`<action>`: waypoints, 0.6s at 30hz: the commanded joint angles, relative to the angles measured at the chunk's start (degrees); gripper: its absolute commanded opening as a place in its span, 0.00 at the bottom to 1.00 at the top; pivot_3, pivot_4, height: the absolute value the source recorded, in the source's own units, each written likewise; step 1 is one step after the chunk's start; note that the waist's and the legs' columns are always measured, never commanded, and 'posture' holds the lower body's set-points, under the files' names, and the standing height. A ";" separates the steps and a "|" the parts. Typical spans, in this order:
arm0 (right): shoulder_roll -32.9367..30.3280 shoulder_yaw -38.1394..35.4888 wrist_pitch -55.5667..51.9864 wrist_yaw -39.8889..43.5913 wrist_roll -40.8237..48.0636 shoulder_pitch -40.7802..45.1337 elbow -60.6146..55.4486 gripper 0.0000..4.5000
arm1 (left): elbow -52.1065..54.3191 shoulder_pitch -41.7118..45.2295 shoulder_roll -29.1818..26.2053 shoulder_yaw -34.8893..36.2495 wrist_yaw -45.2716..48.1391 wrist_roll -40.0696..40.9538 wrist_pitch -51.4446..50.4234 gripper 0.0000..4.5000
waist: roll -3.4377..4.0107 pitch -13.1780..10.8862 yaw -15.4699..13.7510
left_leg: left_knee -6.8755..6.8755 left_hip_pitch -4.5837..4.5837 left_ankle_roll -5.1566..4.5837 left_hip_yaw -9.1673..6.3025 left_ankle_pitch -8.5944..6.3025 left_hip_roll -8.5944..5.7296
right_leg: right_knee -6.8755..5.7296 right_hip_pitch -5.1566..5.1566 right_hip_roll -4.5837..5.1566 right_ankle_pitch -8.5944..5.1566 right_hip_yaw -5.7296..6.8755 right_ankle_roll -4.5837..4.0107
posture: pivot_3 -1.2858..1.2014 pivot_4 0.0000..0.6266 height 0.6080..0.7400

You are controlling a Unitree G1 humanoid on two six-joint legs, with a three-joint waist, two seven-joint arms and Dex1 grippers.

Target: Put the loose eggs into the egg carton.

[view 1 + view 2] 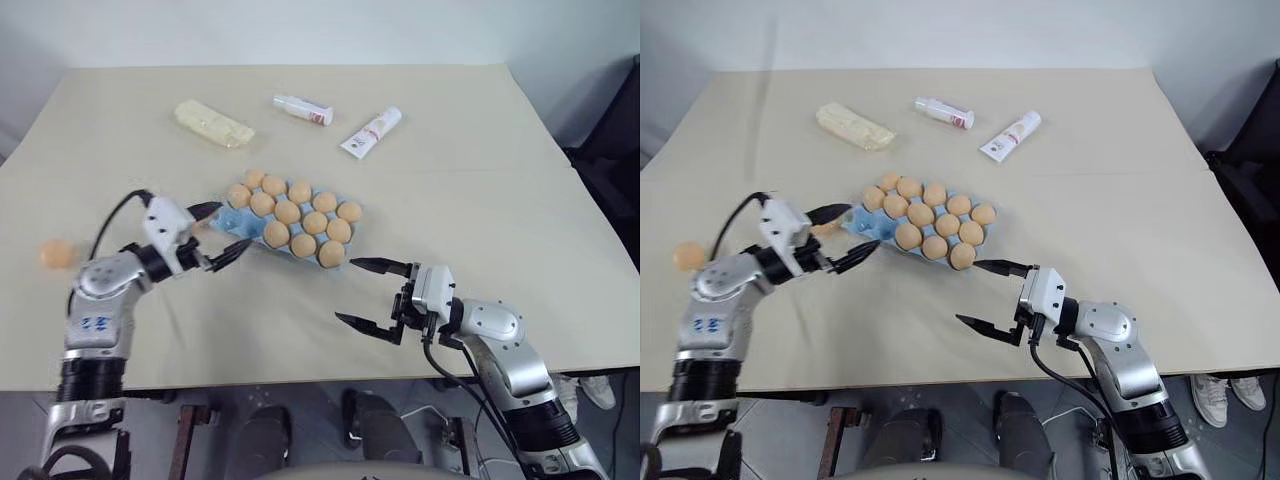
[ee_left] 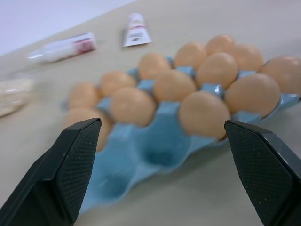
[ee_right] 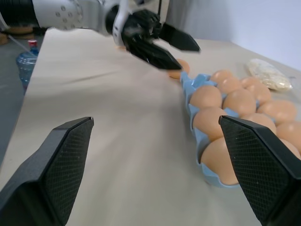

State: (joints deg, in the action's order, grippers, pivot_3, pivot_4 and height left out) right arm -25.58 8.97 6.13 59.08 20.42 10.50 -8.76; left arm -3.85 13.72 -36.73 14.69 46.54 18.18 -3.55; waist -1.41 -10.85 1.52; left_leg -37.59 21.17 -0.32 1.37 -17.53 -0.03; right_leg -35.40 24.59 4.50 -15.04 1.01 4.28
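The light blue egg carton lies mid-table with several tan eggs in its cups. Two cups at its near left end stand bare. My left gripper is open at that left end, its fingers level and pointing at the carton. A small tan egg shows between those fingers near their base, just left of the carton corner, and I cannot tell what it rests on. One loose egg lies far left on the table. My right gripper is open and holds nothing, in front of the carton's right end.
At the back of the table lie a pale yellow wrapped block, a white bottle and a white tube. The table's front edge runs just below both arms. A blue water bottle stands beyond the table's left side.
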 commanded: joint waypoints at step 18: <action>0.70 -0.32 0.52 4.51 1.37 4.88 3.15 1.00 | 3.26 -8.54 2.85 12.72 -16.47 2.77 -9.14 0.99 | -0.03 0.01 -1.43 | 0.35 0.01 0.04 -0.12 0.02 0.02 | 0.32 -0.02 0.06 -0.06 0.18 -0.12 | 0.52 0.24 1.00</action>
State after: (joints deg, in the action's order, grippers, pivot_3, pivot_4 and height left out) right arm -24.84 9.34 6.19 63.39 20.84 15.08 -4.25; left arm 0.50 1.54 -33.70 29.30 31.26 20.87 -10.94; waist -1.44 -10.83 0.09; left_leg -37.24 21.18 -0.27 1.23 -17.51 -0.01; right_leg -35.09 24.58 4.55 -15.10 1.22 4.16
